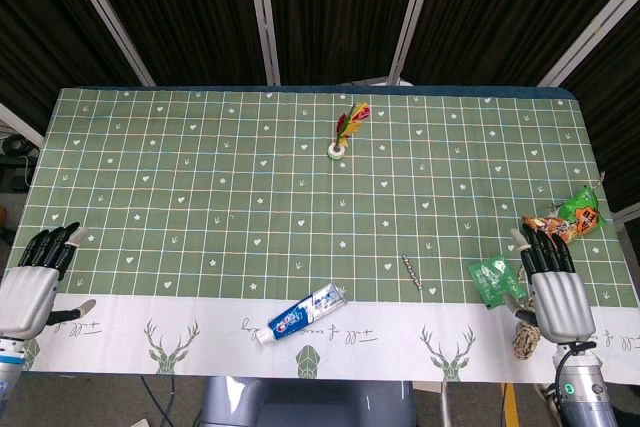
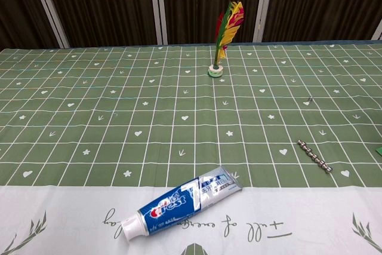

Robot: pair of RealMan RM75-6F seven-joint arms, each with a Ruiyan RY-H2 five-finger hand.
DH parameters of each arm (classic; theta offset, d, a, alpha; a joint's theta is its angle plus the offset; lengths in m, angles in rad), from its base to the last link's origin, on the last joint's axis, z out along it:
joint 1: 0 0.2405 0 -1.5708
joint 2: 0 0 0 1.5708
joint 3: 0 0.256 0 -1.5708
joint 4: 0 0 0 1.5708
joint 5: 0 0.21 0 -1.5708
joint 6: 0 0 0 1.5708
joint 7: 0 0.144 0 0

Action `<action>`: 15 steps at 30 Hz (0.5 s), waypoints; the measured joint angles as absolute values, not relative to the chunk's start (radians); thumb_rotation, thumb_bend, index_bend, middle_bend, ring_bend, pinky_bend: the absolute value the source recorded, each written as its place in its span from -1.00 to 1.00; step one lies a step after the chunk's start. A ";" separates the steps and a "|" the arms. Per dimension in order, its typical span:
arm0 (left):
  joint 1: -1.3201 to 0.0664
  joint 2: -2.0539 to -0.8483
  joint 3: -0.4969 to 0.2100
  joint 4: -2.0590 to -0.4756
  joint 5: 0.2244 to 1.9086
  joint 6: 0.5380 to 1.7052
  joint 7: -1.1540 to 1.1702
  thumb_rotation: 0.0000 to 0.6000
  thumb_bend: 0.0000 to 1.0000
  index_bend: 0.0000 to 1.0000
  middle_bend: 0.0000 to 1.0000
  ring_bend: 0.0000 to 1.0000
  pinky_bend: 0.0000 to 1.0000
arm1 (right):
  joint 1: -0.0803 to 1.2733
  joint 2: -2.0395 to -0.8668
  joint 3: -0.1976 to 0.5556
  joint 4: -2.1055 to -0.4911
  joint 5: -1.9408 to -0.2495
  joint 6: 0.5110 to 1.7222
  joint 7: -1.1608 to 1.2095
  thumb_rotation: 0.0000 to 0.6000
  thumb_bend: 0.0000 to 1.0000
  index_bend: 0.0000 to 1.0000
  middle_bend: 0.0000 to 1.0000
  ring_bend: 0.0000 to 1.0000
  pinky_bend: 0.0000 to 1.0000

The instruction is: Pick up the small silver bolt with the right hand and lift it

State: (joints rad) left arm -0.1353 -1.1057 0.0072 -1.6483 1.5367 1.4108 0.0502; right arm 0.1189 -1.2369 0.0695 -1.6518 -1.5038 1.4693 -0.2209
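Near the front right of the green checked counter point(image 1: 200, 197) lies the small silver threaded bolt point(image 1: 409, 267), thin, stiff, light, likely slippery; pinch its middle. Well right of it, the right robot hand point(image 1: 553, 282) rests empty, fingers extended and loosely apart.

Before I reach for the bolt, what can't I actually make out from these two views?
- Silver bolt: tiny in the head view; thread and head end unclear.
- Right hand: outside the chest view.
- Left hand: cropped by the head view's edge.
- Green packet: partly behind the right hand; print illegible.
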 measured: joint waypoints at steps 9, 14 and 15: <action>-0.134 -1.106 0.007 -1.649 1.538 1.414 0.051 1.00 -1.00 -1.00 -1.00 -1.00 -1.00 | 0.118 -1.238 0.067 -1.664 -1.505 1.470 -0.223 1.00 -0.74 -1.00 -1.00 -1.00 -1.00; -0.136 -1.107 0.006 -1.648 1.532 1.408 0.050 1.00 -1.00 -1.00 -1.00 -1.00 -1.00 | 0.120 -1.240 0.066 -1.670 -1.504 1.464 -0.229 1.00 -0.74 -1.00 -1.00 -1.00 -1.00; -0.137 -1.107 0.006 -1.648 1.532 1.407 0.050 1.00 -1.00 -1.00 -1.00 -1.00 -1.00 | 0.120 -1.240 0.067 -1.670 -1.502 1.464 -0.229 1.00 -0.74 -1.00 -1.00 -1.00 -1.00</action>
